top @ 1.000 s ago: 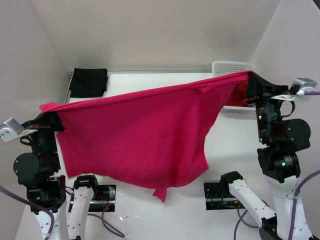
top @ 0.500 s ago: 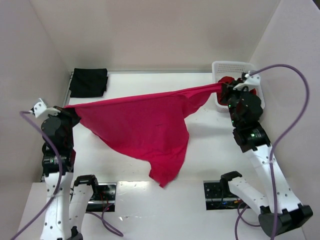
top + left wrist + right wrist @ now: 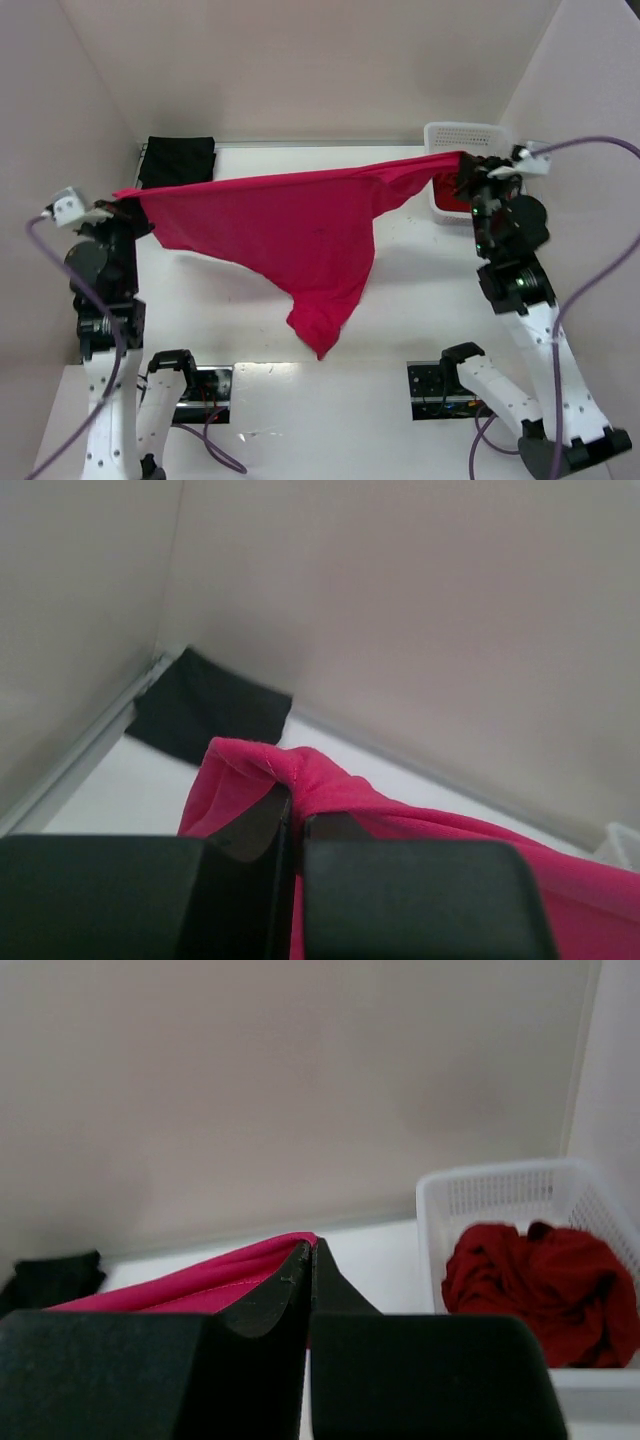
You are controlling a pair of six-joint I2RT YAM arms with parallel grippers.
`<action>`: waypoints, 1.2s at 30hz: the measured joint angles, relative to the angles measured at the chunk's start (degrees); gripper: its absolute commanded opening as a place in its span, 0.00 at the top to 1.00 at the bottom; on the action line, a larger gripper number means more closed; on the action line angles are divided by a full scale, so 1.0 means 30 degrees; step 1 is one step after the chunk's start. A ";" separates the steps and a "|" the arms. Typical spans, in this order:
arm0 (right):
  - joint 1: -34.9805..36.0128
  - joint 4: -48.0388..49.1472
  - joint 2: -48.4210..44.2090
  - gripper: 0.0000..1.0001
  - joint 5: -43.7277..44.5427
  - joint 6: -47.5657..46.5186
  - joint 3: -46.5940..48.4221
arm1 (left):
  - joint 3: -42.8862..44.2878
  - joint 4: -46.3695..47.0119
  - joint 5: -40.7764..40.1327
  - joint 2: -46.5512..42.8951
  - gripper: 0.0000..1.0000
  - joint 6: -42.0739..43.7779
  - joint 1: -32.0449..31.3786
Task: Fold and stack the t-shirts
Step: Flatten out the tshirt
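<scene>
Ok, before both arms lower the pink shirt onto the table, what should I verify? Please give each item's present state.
1. Left gripper shut on the pink shirt: ok.
2. Right gripper shut on its other end: ok.
3. Top edge stretched between the arms: ok.
4. Lower part hanging flat: not ok, it bunches to a point.
5. Table under the cloth free of things: cannot tell, hidden.
6. Cloth apart from the basket with the dark red shirt: ok.

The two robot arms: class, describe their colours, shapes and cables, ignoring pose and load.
The left arm and right arm have white tubular links and black rounded joints. The left gripper and right gripper are matte black, with wedge fingers. A purple cable loops to each wrist.
</scene>
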 measured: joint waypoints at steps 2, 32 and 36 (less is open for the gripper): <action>0.0000 -0.0117 -0.1435 1.00 -0.0007 -0.0007 0.0328 | 0.0284 -0.0277 0.0291 -0.1647 1.00 0.0007 0.0000; -0.0036 0.2353 1.0316 1.00 0.0845 0.2040 -0.0073 | 0.2076 0.1355 0.0546 1.5059 1.00 -0.2018 0.0000; -0.0044 0.3016 1.3398 1.00 0.1042 0.2084 0.0736 | 0.2943 0.2463 0.0495 1.8280 1.00 -0.1960 0.0000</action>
